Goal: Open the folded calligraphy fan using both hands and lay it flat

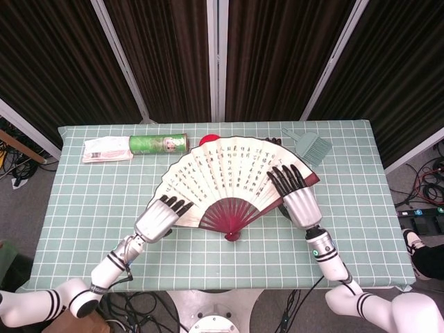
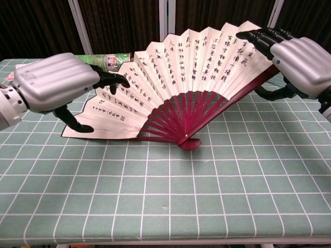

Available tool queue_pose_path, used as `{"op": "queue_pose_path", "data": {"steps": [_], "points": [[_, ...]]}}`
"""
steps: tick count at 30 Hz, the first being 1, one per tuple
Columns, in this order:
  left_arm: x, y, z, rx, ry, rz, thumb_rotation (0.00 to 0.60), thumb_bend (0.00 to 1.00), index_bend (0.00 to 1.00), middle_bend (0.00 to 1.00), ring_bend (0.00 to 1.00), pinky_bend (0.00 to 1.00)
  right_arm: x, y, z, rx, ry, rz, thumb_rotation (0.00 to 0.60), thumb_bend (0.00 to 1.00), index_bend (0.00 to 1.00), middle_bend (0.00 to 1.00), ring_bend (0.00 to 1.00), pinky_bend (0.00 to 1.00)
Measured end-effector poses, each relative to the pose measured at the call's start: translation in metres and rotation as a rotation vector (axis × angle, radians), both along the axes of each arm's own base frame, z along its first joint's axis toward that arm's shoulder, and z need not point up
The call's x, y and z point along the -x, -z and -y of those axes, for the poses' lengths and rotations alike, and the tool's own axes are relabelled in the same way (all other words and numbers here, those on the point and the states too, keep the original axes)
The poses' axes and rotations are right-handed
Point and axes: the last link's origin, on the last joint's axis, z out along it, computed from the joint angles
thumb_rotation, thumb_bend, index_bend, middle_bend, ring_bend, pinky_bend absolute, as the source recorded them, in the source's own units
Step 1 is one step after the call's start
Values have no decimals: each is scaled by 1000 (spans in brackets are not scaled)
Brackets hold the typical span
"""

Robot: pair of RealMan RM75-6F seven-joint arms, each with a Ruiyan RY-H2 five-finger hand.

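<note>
The calligraphy fan (image 1: 229, 173) is spread wide, its cream leaf covered in black characters and its dark red ribs meeting at a pivot (image 1: 232, 236) near the table's front. In the chest view the fan (image 2: 196, 67) stands tilted up from its pivot (image 2: 189, 143), which sits on or just above the cloth. My left hand (image 1: 161, 218) is open over the fan's left edge, fingers and thumb both above the leaf. My right hand (image 1: 298, 201) grips the right outer rib, fingers lying over the leaf (image 2: 300, 59).
Along the back of the green checked table (image 1: 104, 194) lie a white packet (image 1: 106, 149), a green can (image 1: 158, 143) and a pale green brush (image 1: 312, 146). A red lid (image 1: 208, 138) peeks out behind the fan's top edge.
</note>
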Motion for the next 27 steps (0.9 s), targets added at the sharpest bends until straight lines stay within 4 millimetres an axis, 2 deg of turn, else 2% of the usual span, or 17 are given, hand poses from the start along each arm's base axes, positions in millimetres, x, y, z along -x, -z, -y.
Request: {"op": "queue_pose_path", "data": {"steps": [4, 12, 17, 21, 24, 27], "points": [[-2, 0, 2, 85, -59, -27, 600, 0, 136, 239, 233, 380, 3, -5, -11, -88, 87, -38, 600, 90, 0, 0, 0, 0], [1, -6, -5, 128, -145, 27, 600, 0, 135, 239, 233, 358, 25, -13, -22, -259, 337, -165, 600, 1, 0, 0, 0, 0], [7, -18, -14, 127, -225, 121, 600, 0, 135, 239, 233, 356, 33, -17, -21, -355, 435, -206, 600, 0, 0, 0, 0, 0], [17, -33, -23, 119, -305, 224, 600, 0, 135, 239, 234, 354, 24, -30, -15, -380, 442, -191, 600, 0, 0, 0, 0, 0], [33, -52, -30, 77, -377, 311, 600, 0, 135, 239, 234, 354, 19, -41, -12, -361, 427, -133, 600, 5, 0, 0, 0, 0], [59, -75, -31, -9, -442, 367, 600, 0, 147, 242, 234, 349, 18, -60, -10, -306, 390, -62, 600, 138, 0, 22, 0, 0]]}}
